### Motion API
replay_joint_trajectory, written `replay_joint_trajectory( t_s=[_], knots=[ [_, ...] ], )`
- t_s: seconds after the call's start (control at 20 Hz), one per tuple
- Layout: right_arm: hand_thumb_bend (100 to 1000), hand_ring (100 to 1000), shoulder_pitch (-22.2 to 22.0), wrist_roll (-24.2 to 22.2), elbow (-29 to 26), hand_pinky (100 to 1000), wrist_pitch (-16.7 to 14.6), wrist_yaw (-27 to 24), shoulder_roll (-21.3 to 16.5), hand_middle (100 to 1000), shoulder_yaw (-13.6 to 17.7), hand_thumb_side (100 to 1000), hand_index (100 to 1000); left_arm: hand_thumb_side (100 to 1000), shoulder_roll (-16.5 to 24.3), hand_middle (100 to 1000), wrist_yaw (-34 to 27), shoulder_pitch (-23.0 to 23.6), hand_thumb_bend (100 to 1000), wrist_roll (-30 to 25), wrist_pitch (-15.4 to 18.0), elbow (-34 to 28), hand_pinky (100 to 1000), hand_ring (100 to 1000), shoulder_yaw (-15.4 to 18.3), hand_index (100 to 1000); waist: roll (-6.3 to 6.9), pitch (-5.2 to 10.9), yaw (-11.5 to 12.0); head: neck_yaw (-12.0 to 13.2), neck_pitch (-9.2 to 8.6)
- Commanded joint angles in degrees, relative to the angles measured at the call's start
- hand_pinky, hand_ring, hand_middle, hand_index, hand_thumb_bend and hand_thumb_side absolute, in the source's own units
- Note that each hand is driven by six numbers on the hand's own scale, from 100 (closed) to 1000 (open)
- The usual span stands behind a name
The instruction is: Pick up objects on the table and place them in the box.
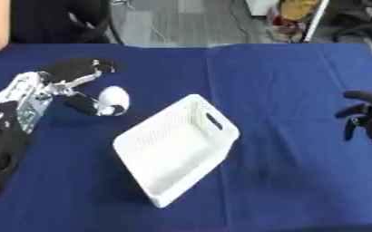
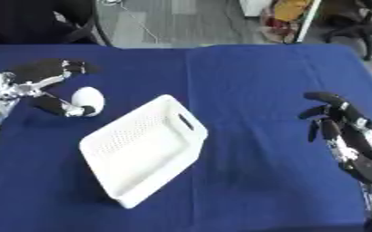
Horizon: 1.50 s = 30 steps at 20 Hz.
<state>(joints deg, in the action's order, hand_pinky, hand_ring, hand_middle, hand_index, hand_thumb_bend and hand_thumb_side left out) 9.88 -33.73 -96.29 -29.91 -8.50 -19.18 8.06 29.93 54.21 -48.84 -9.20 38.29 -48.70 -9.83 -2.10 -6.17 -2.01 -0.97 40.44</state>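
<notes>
A white, rounded, egg-like object [image 1: 114, 99] lies on the blue tablecloth at the left. My left hand [image 1: 76, 71] is open beside it, with straight fingers reaching above the object and the thumb [image 1: 84, 105] against its lower left side. The white perforated box [image 1: 151, 136] stands askew in the middle of the table, and nothing shows inside it. At the right edge of the table, far from the box, my right hand [image 2: 334, 117] hovers open with relaxed fingers and holds nothing.
The blue cloth [image 1: 284, 90] covers the whole table. Bare cloth lies between the box and my right hand. Past the far edge are chair legs and floor clutter [image 1: 292, 18].
</notes>
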Motion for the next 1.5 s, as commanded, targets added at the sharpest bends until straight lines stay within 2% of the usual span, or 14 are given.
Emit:
replay_joint_trajectory(
  t_s=[0.05,0.6,1.1,1.5],
  knots=[
    [100,669,0.84,-5.58,-0.5,342,-5.47,-0.42,-0.79,832,0.06,563,893,686,0.83,857,0.8,-1.07,824,-0.08,0.17,-0.13,802,788,0.32,982,0.19,0.6,-0.16,0.3,-0.89],
    [100,669,1.07,-5.73,-0.49,342,-5.55,-0.55,-0.83,832,0.07,563,893,726,0.17,860,3.41,-0.35,794,-1.11,-1.19,2.56,802,797,0.97,986,0.11,0.13,-0.51,0.27,-1.21],
    [100,668,1.16,-5.76,-0.44,341,-5.69,-0.64,-0.89,831,0.18,564,893,770,-0.16,853,2.05,0.26,746,-3.32,-1.82,5.32,782,776,1.66,974,0.01,-0.29,-0.83,0.1,-1.5],
    [100,668,1.14,-5.87,-0.37,341,-5.74,-0.7,-0.88,831,0.21,565,893,770,-0.21,845,1.25,0.52,729,-3.71,-2.0,5.63,770,756,1.86,964,0.0,-0.42,-0.84,0.1,-1.39]
  ],
)
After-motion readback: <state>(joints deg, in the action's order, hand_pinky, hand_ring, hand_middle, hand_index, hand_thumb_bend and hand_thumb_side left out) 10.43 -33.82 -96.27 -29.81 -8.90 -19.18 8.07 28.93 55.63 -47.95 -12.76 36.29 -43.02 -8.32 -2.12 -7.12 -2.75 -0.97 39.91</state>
